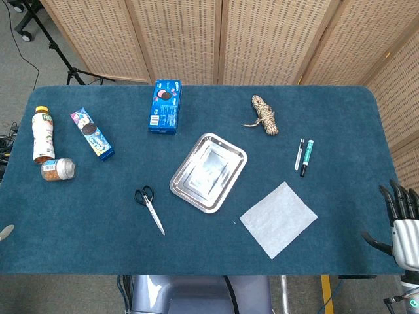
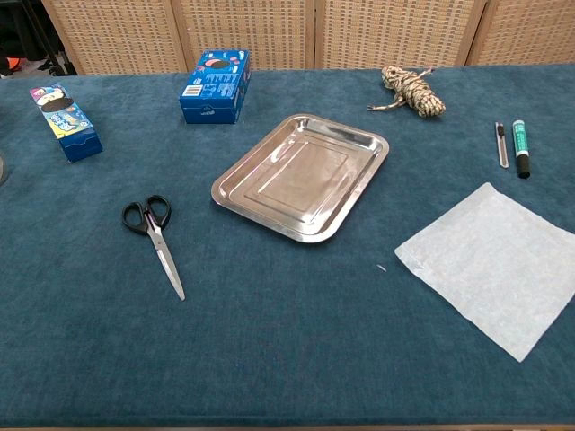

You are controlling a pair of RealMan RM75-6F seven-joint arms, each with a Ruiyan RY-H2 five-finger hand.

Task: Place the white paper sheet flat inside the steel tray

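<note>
Woven cane screens (image 1: 262,39) are seen behind a bench (image 1: 78,242) covered in dark teal cloth. Near the middle of the bench the steel tray (image 1: 208,172) is set at an angle, with nothing lying in it. The white paper sheet (image 1: 279,219) is laid flat on the cloth, to the right of the tray and nearer the front edge, apart from the tray; in the chest view its right corner runs to the frame edge.

The right hand (image 1: 400,219) is seen only in the head view, at the bench's right edge, well to the right of the sheet and not touching it. Its dark fingers (image 1: 393,199) are spread and nothing is held. At the far left frame edge a small pale shape is seen, too little to be told as the left hand.

Beyond the tray a coil of rope (image 1: 264,114) and a blue biscuit box (image 1: 164,106) are placed. To the right of the tray, beyond the sheet, a marker (image 1: 306,157) and a slim pen (image 1: 298,154) are laid side by side. To the tray's left, scissors (image 1: 150,207) are laid near the front; further left a second biscuit box (image 1: 92,134), a bottle (image 1: 43,134) and a small jar (image 1: 57,169) are found.

Bare cloth is left between sheet and tray, and between sheet and right hand.
</note>
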